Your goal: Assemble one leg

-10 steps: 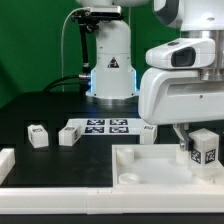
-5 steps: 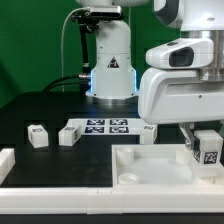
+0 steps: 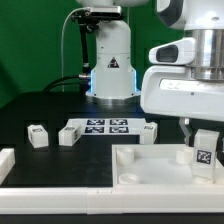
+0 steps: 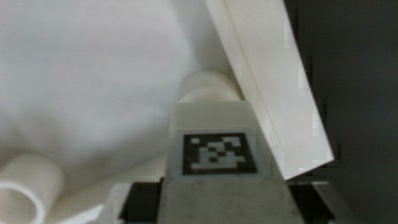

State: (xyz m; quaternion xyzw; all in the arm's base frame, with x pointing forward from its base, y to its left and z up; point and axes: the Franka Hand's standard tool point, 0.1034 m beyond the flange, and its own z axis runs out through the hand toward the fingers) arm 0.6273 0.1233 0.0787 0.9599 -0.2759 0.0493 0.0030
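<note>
One big white tray-like piece (image 3: 150,168) sat nearest in the exterior view, raised corners up. Just behind its front rim, at the exterior view's right, the gripper (image 3: 204,142) had the leg (image 3: 205,155) pinched between both fingers, jaws closed down to the block's width, a tag facing the camera. Wrist view only: the leg (image 4: 219,150) sat close beside the tray's rim wall (image 4: 267,70), a finger (image 4: 139,197) flanking each side, another tag square-on. Whether it touched the tray floor: couldn't tell in either view. Exterior view only, further back: three loose legs (image 3: 38,136) in a row on the black table (image 3: 30,110), marker board (image 3: 105,126) between two of them, arm base (image 3: 110,65) behind.
</note>
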